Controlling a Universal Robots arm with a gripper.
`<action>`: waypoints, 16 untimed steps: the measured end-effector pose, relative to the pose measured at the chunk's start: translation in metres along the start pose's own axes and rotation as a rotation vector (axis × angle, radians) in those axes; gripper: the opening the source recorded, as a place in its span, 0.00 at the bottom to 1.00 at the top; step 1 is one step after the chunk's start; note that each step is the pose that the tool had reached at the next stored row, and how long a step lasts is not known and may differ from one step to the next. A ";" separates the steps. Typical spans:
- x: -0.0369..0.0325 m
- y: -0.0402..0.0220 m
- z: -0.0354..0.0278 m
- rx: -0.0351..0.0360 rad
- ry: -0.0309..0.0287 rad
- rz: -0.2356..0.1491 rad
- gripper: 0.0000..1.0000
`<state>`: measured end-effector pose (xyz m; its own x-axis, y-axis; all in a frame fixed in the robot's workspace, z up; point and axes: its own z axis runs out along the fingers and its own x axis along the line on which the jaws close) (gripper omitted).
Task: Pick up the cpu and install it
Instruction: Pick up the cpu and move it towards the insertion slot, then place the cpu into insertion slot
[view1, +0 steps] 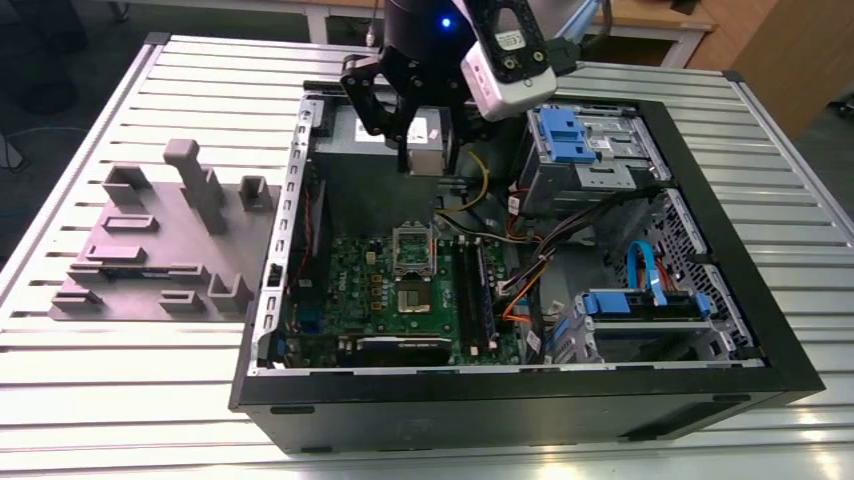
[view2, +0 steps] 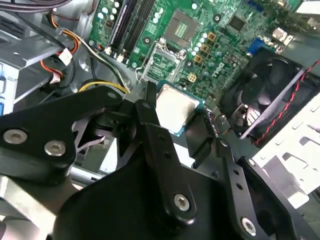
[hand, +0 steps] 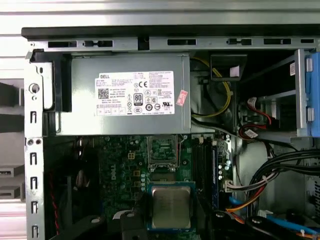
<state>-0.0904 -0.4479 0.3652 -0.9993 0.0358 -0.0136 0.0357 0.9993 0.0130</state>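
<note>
Hand: the hand (view1: 424, 152) hangs over the far part of the open computer case (view1: 747, 300), its two black fingers (view2: 150, 117) closed on the cpu
Cpu: the cpu (hand: 171, 206) is pinched by opposite edges between the fingers, metal top facing the wrist cameras, lying roughly flat; in the second wrist view the cpu (view2: 175, 106) is held in the air, clear of the board beneath it
Motherboard: the green motherboard (view1: 360, 270) lies flat in the floor of the case, towards the exterior view's left
Socket: the socket (view1: 411, 298) is bare, with its metal frame (view1: 414, 245) swung up on the far side; in the second wrist view the socket (view2: 182, 22) sits beyond the held chip, apart from it
Power supply: a grey power supply (hand: 125, 95) with a white label fills the far end of the case, just beyond the board
Drive bays: metal cages with blue clips (view1: 567, 135) stand on the exterior view's right, with bundles of cables (view1: 534, 250) between them and the board
Fan: a black fan (view2: 265, 95) with a red wire sits beside the board
Fixture: a grey-purple block fixture (view1: 160, 250) with slots and posts stands outside the case, on the exterior view's left
Tabletop: a slatted metal tabletop (view1: 134, 380) carries both the case and the fixture
</note>
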 end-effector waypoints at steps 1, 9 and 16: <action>0.0000 0.0000 -0.0001 0.0002 0.0001 0.000 0.47; -0.0016 0.0001 0.0001 0.0038 0.0000 0.000 0.47; -0.0016 0.0001 0.0002 0.0046 -0.0001 0.000 0.47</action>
<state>-0.0888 -0.4478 0.3651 -0.9993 0.0358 -0.0137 0.0357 0.9993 0.0084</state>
